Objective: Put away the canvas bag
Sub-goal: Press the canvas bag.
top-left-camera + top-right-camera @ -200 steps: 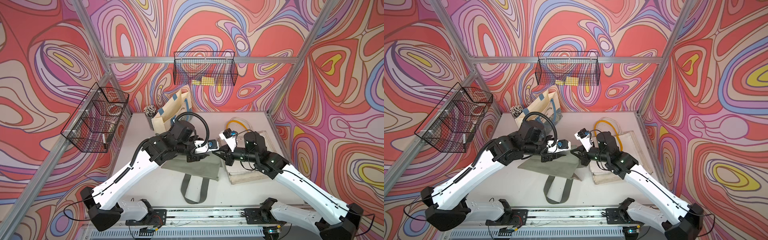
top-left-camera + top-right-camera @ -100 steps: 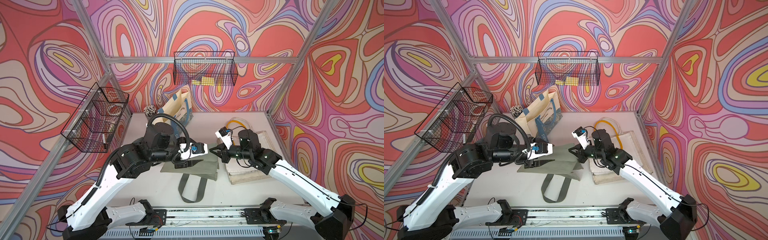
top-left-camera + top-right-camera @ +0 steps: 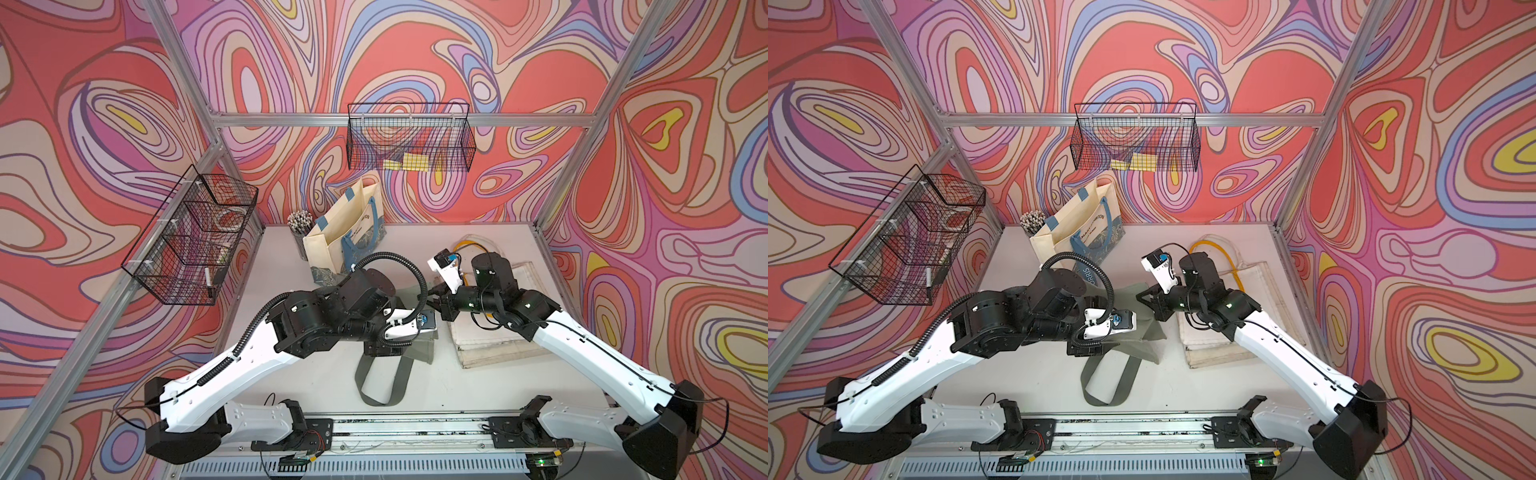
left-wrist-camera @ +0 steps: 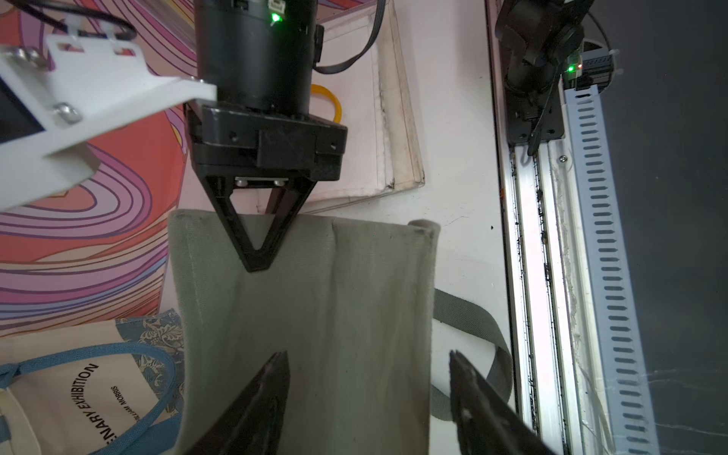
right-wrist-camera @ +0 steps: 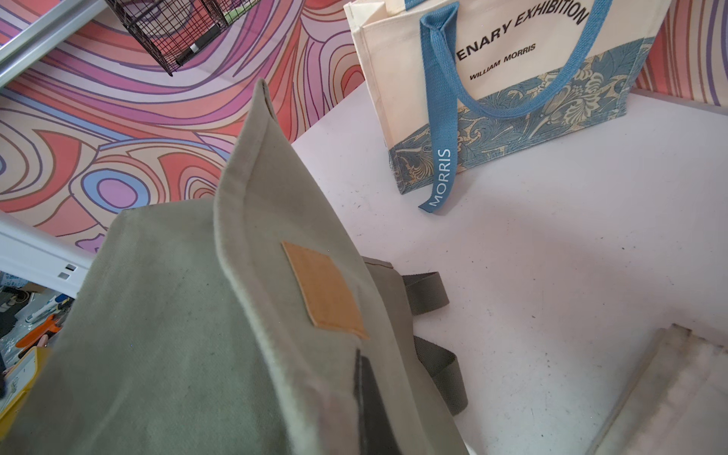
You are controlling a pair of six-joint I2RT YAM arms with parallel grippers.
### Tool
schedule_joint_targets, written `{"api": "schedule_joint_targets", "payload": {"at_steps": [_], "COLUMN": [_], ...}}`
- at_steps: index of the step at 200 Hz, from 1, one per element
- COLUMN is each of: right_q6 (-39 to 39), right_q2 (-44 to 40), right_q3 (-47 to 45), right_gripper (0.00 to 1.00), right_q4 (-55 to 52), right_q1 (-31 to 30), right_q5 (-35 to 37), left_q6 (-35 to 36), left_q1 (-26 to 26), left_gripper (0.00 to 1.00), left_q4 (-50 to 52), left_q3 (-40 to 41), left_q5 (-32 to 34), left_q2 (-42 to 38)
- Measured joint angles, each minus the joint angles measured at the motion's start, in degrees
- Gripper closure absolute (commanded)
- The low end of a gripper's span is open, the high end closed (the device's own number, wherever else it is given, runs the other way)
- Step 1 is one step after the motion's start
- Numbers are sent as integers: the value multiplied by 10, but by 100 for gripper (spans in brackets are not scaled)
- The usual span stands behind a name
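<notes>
Walls (image 3: 415, 50) in swirling colours enclose white table (image 3: 478, 386) bearing canvas bag (image 3: 1144, 332).

— What has moved?

— Mostly the left arm (image 3: 291, 328). A second ago its left tool (image 4: 366, 378) sat right beside the right tool (image 4: 258, 264) at the far edge of the green canvas bag (image 3: 1144, 328). Half a second ago it had swung up and off to its own side. Now it is back down over the bag, nearer the front end.

— And its jaws?

— Apart over the cloth (whether wider than before, the top views do not show).

— The right tool?

— It has crept slightly farther from the robot's base, and the pinched bag edge went with it.
</notes>
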State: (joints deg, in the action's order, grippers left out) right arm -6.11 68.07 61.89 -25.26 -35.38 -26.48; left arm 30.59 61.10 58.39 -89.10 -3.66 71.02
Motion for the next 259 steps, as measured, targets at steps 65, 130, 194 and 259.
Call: {"api": "schedule_joint_targets", "payload": {"at_steps": [65,130,194,259], "right_q6": [-2,59,186,260], "right_q2": [-5,-49,-126,-93], "right_q3": [2,-28,-74,10], "right_gripper": [100,100,100,53], "right_q4": [-16,-8,9,-71], "right_q1": [10,13,13,17], "right_q5": [5,-31,-59,-23], "left_q6": [-11,30,44,63], "left_q1": [0,0,-66,-119], "left_gripper": [30,16,75,100], "left_q4": [-21,-133,-156,-107], "left_q3": [0,43,43,3], "left_q5": [52,132,42,-70], "left_q2": [48,38,41,60]}}
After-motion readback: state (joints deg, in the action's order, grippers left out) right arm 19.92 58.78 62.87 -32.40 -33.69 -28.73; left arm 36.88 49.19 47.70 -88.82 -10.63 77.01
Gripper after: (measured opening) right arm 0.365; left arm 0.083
